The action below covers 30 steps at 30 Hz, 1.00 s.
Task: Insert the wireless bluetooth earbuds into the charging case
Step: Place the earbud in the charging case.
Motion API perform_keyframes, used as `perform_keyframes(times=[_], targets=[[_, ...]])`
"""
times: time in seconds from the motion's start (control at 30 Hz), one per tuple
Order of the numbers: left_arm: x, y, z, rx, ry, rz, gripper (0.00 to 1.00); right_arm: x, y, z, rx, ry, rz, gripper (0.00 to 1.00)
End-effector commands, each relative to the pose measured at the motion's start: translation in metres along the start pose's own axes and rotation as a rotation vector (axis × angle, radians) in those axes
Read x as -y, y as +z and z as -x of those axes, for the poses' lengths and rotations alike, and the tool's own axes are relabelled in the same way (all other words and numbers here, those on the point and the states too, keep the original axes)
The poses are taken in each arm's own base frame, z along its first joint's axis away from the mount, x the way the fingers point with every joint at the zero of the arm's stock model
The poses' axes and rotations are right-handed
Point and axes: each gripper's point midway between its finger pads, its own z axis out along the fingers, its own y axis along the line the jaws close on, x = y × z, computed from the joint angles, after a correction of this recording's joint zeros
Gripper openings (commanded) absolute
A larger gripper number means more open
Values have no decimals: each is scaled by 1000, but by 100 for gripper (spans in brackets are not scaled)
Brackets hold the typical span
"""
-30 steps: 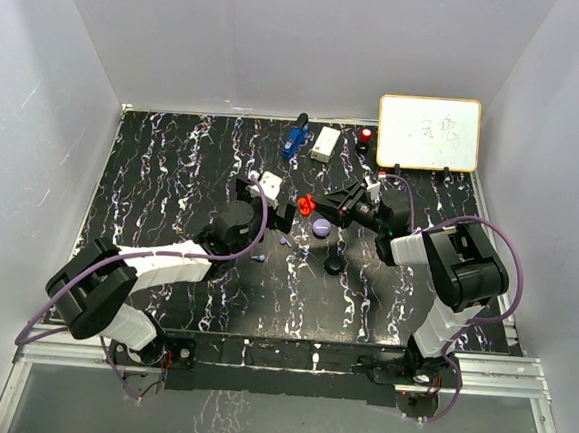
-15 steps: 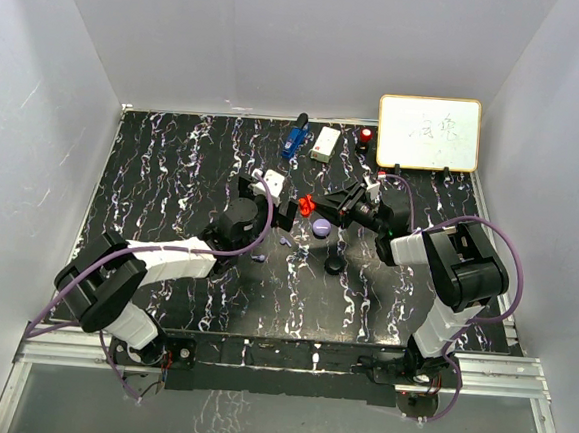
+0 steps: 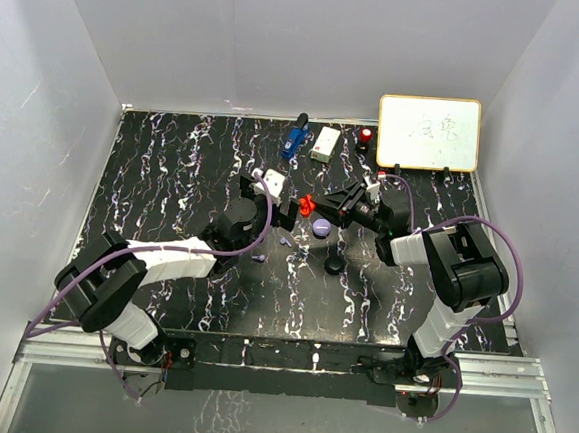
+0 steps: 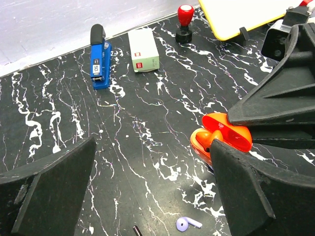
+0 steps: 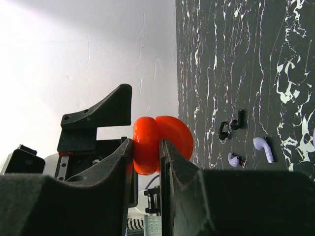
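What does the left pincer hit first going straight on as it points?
Probably the open red charging case held by the right pincer, just ahead of the right finger of the left pincer. The midline shows only bare table up to the white box; depth is unclear.

The top camera is looking down from high behind the near edge, far enough off to be taking in the whole black, white-veined marble-pattern table [image 3: 173,167]. The left wrist camera is sitting low over it, facing the white back wall [image 4: 49,24], close to the glossy orange clamshell plastic charging case [image 4: 221,133]. The right wrist camera is viewing that case nearer still, rolled sideways; all three views are sharing it.
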Motion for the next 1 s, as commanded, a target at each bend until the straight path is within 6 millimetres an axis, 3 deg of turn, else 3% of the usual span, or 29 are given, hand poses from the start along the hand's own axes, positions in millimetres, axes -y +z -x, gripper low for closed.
perform_keyframes(times=[0.0,0.4,0.73,0.97], targets=[[6,6,25,63,-34,-34,99,-26,-2,2,9,-72,83,0],[11,6,23,59,-38,-60,99,-27,-2,3,9,-73,85,0],[-16,-5,41,138,-59,72,99,-26,-1,3,9,-72,84,0],[-28,-4,35,122,-53,146,99,-26,-1,3,10,-72,84,0]])
